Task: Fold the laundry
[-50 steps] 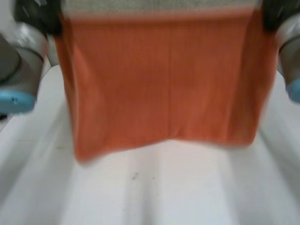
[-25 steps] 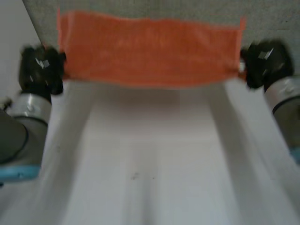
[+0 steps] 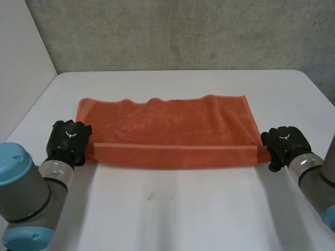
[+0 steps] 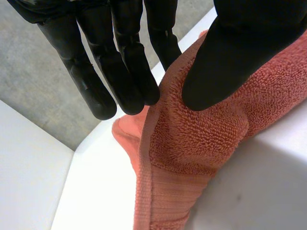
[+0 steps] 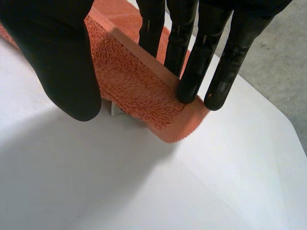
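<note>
The orange towel [image 3: 167,130] lies flat on the white worktop [image 3: 172,209], stretched between the two hands, with a folded band running along its edge on the hands' side. In the head view the left hand [image 3: 67,141] sits at one end of that band and the right hand [image 3: 285,144] at the other. From there each looks like a dark fist against the cloth, and how the grip is made cannot be read.

The wrist views show it. At the left hand [image 4: 240,48] the towel [image 4: 192,143] rises in a bunched ridge between thumb and fingers [image 4: 127,72]. The thumb lies on the pile and the straight fingers stand against the hem behind it, so the corner is pinched. At the right hand [image 5: 53,52] the fingers [image 5: 192,72] press down onto the hem of the towel [image 5: 139,86] while the thumb stands in front of its near face. This corner is not pinched but lies within the half-open hand, slightly off the worktop [image 5: 96,182], with a dark gap beneath it beside the thumb.

Beyond the fingertips of both hands the cloth spreads toward a grey wall [image 3: 183,31], and its far edge is slightly wavy. A few small dark specks [image 3: 151,196] mark the bare worktop between the left arm [image 3: 26,193] and the right arm [image 3: 314,178]. Nothing lies on the towel or between the hands.
</note>
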You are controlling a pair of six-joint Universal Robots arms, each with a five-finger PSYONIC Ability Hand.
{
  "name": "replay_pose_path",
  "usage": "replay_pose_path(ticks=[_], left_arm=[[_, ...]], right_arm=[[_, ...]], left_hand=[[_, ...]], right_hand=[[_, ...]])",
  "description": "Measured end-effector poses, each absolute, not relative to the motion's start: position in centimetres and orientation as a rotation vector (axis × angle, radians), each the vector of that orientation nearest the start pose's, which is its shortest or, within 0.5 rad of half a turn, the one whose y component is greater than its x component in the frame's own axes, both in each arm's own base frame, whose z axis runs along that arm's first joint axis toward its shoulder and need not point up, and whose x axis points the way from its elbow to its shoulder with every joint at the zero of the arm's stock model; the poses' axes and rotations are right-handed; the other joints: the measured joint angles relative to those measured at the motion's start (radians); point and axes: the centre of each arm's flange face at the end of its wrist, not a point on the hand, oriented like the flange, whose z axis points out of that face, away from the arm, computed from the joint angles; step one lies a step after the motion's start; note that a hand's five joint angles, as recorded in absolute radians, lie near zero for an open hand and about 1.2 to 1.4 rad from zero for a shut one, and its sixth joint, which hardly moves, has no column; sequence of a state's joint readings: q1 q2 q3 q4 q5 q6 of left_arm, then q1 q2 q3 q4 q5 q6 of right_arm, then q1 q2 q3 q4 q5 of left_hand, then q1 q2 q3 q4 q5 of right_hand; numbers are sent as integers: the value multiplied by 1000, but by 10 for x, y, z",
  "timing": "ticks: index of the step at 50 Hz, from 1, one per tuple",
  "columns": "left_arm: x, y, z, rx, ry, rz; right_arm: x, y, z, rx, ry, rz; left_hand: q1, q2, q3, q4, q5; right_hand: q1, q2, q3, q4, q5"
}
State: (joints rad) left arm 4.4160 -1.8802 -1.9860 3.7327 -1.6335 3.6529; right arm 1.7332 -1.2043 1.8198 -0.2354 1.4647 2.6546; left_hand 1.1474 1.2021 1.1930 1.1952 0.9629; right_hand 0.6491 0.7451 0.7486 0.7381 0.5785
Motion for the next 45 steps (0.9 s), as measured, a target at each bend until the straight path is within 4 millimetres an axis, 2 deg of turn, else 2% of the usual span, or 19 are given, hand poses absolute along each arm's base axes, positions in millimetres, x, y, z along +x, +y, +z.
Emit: replay_pose_path(ticks=[12,16,18,23,26,28,29,37,45], left_arm=[[-210,-261,146,823,2080,-1931],[-210,-260,145,826,2084,-1927],[-211,-260,144,829,2085,-1927],[-212,-259,144,836,2086,-1927],[-212,-259,143,844,2088,-1923],[-211,-260,143,846,2091,-1916],[-211,-261,143,846,2092,-1914],[-199,-272,142,874,2144,-1882],[-184,-278,139,949,2260,-1843]], right_arm=[[166,-299,142,-885,2515,-1791],[163,-304,142,-880,2494,-1801],[164,-306,141,-887,2471,-1807],[165,-308,140,-900,2436,-1809],[166,-309,139,-908,2416,-1805],[165,-310,139,-905,2413,-1802],[165,-311,138,-903,2414,-1801],[155,-314,137,-861,2444,-1795],[152,-315,137,-847,2456,-1797]], left_hand=[[0,0,0,0,0],[0,0,0,0,0],[0,0,0,0,0],[0,0,0,0,0],[-450,-424,-417,-424,-386],[-450,-424,-417,-424,-386],[-647,-673,-659,-668,-616],[-698,-768,-753,-772,-721],[-698,-768,-753,-774,-722]], right_hand=[[-4,-2,-2,-4,-12],[99,124,120,129,96],[312,383,369,381,337],[337,431,426,441,391],[337,435,435,454,402],[337,435,435,454,403],[337,435,435,454,403],[337,435,436,454,403],[337,435,436,454,403]])
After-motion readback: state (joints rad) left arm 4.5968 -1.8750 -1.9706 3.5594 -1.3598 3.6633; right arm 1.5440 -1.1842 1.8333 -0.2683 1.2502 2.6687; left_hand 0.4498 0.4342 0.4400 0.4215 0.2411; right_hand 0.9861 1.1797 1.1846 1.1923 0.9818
